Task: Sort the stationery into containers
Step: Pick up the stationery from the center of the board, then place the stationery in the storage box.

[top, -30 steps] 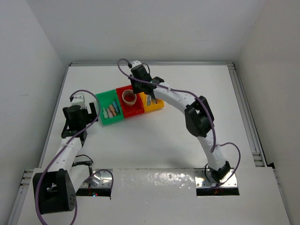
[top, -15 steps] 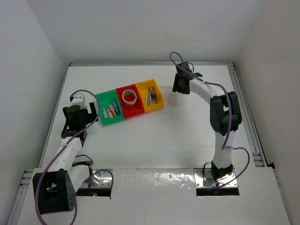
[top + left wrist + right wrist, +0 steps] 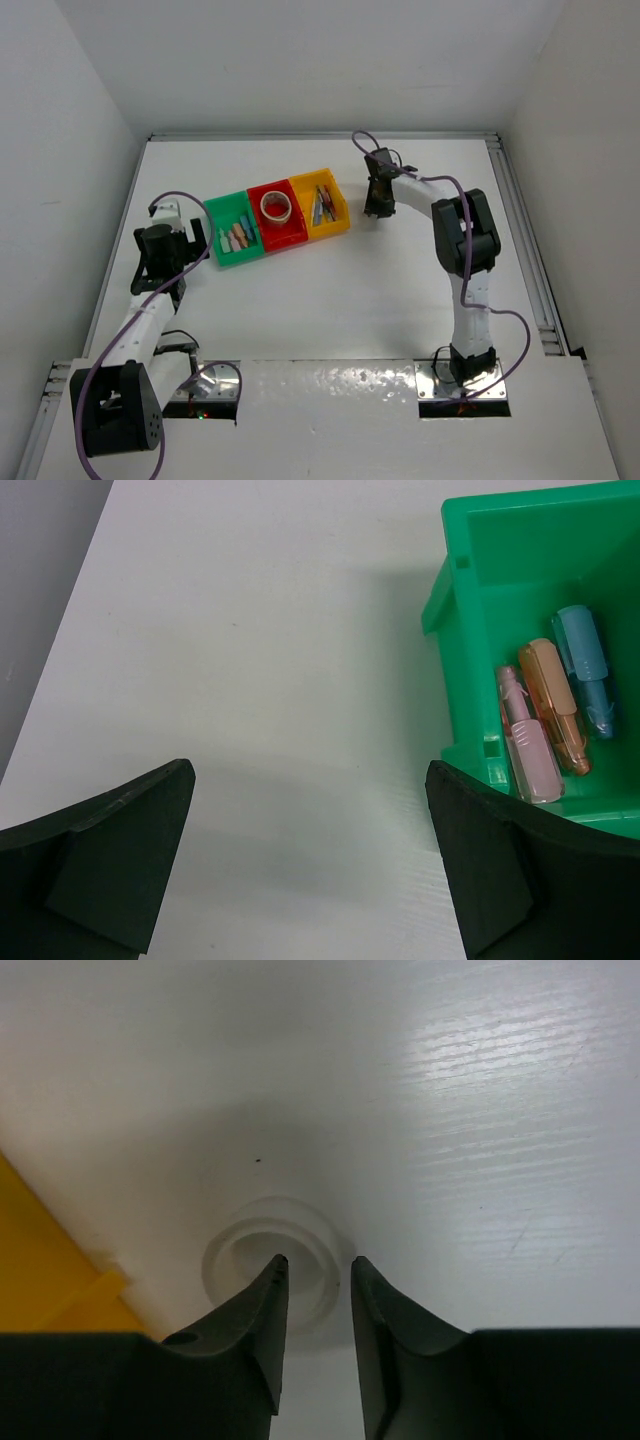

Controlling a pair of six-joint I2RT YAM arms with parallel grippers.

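Whitish, translucent tape ring [image 3: 222,1258] lies flat beneath the right gripper [image 3: 313,1265], whose jaws are narrowly parted; whether it grips cannot be told. Left gripper [image 3: 308,780] gapes wide and holds nothing.

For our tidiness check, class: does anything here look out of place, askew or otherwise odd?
One thing stands out: a pale tape ring lies flat on the bare table just beside the yellow bin, not inside any bin. The right hand is poised at its rim.

I swung the right end effector [image 3: 317,1262] from the red plastic bin [image 3: 288,242] onto a whitish ring-shaped tape roll [image 3: 225,1260].
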